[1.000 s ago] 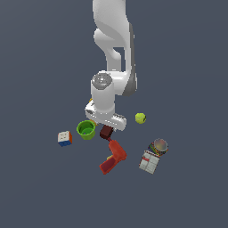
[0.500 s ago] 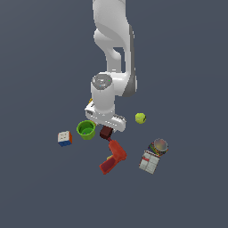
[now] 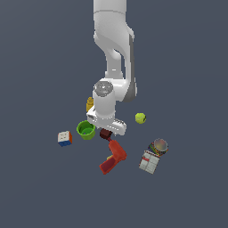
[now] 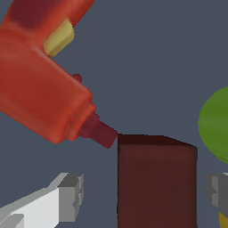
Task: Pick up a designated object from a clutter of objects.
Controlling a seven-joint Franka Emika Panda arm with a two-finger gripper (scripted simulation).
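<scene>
The designated object, a dark maroon block (image 3: 105,133), lies on the floor between the green cup (image 3: 85,130) and the red drill (image 3: 112,157). My gripper (image 3: 107,129) is low over the block. In the wrist view the block (image 4: 156,182) stands between my two fingers (image 4: 71,196), with a gap showing on each side. The gripper (image 4: 144,196) is open and touches nothing. The drill's tip (image 4: 100,131) ends right next to a corner of the block. The cup's rim (image 4: 216,124) shows on the block's other side.
A multicoloured cube (image 3: 65,138) lies beyond the cup, toward the exterior view's left. A yellow bottle (image 3: 90,104) stands partly hidden behind the arm. A yellow-green ball (image 3: 140,118), a round can (image 3: 159,146) and a white box (image 3: 149,162) lie toward the exterior view's right.
</scene>
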